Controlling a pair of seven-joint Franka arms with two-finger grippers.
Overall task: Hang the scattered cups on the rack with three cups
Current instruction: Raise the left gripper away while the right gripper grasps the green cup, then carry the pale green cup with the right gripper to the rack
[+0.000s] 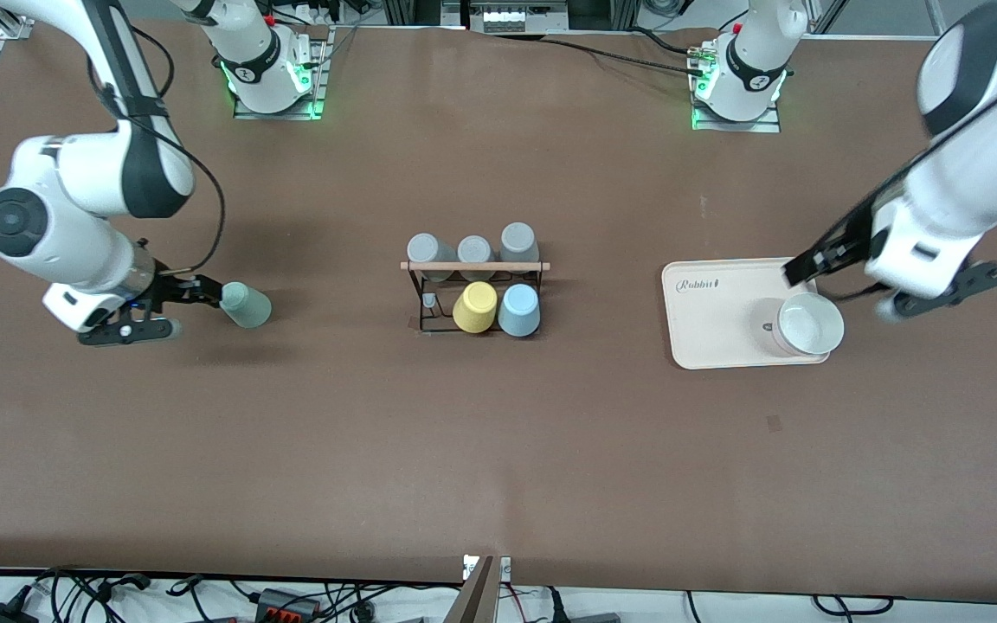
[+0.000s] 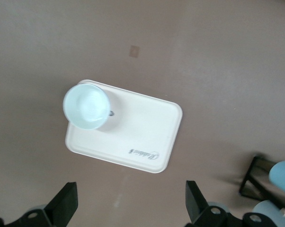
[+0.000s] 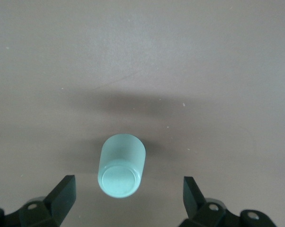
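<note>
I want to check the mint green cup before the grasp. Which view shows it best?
The right wrist view: the mint green cup fills the middle, base up, between the open right gripper fingers. The front view shows it small; the left wrist view misses it.

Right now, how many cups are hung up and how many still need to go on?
Done: the rack already carries five cups, three grey ones, a yellow cup and a light blue cup. In hand: nothing is gripped, but the open right gripper is still on its way down to the mint green cup on the table. Left: that cup, and a pale cup on the beige tray, under the open left gripper.
</note>
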